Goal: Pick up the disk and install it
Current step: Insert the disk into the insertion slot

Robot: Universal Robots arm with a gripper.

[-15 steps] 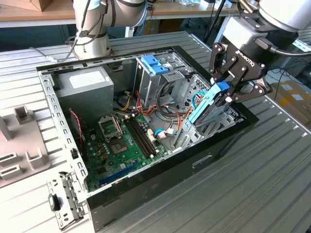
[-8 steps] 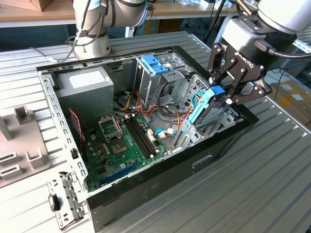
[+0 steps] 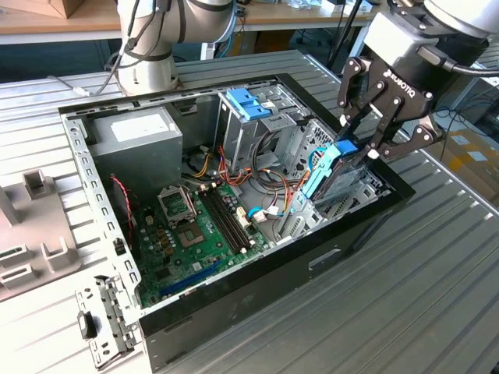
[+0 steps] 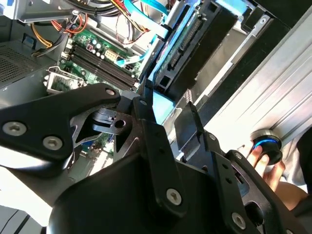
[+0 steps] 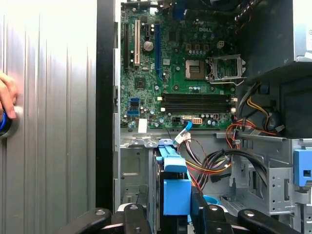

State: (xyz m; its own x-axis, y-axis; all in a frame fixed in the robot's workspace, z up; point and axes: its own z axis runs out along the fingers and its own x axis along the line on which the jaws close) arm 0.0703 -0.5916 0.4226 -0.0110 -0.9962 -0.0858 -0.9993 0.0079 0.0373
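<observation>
The disk [image 3: 337, 173] stands on edge and tilted in a light-blue plastic carrier, its lower end down in the drive bay [image 3: 355, 195] at the exterior view's right end of the open computer case [image 3: 257, 284]. My gripper [image 3: 360, 146] is part open around the disk's upper end from above. In the second wrist view the disk's dark connector edge [image 4: 187, 46] runs away from the black fingers [image 4: 148, 122]. In the first wrist view the blue carrier [image 5: 175, 187] rises between the two fingers [image 5: 132, 214].
Inside the case lie a green motherboard [image 3: 195, 234], a grey power-supply box [image 3: 136, 134], a drive cage with light-blue tabs [image 3: 249, 105] and loose cables [image 3: 269, 183]. A metal bracket [image 3: 105, 323] lies outside. A person's hand [image 4: 263, 163] rests on a round blue-lit button beside the case.
</observation>
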